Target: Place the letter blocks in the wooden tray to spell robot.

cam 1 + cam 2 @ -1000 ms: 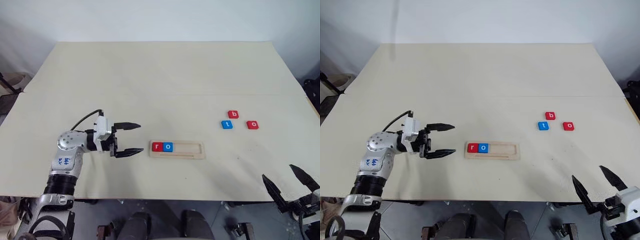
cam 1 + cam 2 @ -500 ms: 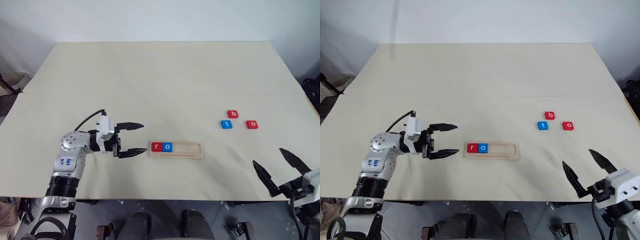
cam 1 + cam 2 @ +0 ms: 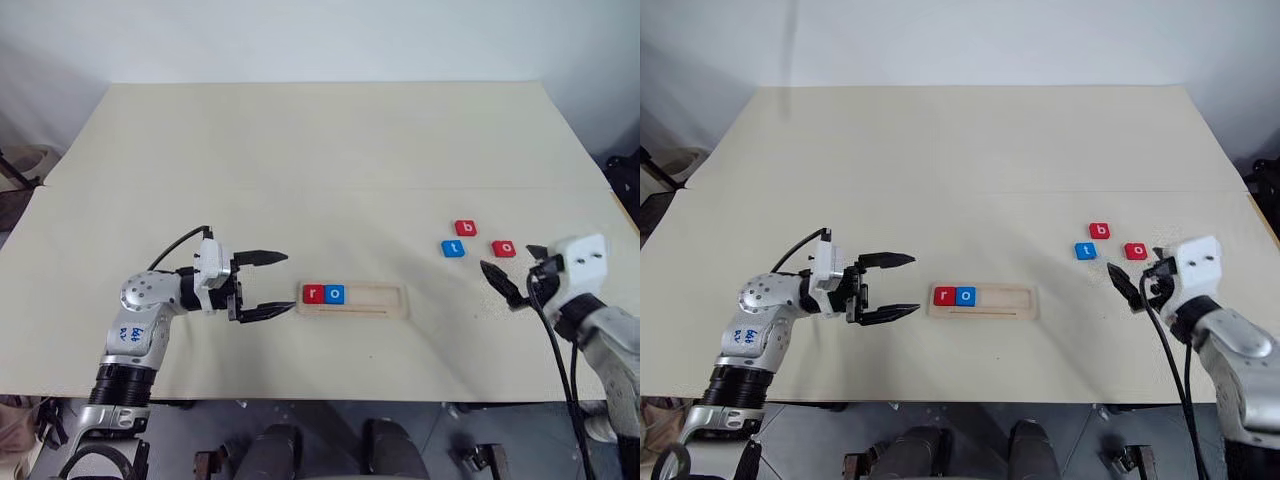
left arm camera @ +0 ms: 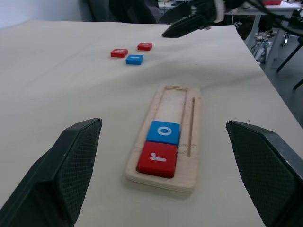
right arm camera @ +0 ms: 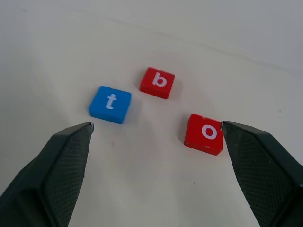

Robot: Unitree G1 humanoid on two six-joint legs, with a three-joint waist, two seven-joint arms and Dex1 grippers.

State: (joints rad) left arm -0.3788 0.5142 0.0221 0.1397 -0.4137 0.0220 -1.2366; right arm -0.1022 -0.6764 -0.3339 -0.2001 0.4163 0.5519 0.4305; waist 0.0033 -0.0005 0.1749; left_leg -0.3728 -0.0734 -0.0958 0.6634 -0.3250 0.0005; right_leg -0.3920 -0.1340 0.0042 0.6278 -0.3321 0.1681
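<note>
Blocks b (image 5: 157,82), t (image 5: 110,104), o (image 5: 204,134) read clearly between the right gripper's (image 3: 512,270) spread jaws; left gripper (image 3: 263,285) jaws spread too.

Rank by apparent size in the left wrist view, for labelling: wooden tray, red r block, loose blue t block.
1. wooden tray
2. red r block
3. blue t block, smallest-looking, though it lies farther from the camera.

tray (image 3: 388,299): three right slots lay free | loose blocks (image 5: 160,82) well spaced | bare table (image 3: 300,160) all round
</note>
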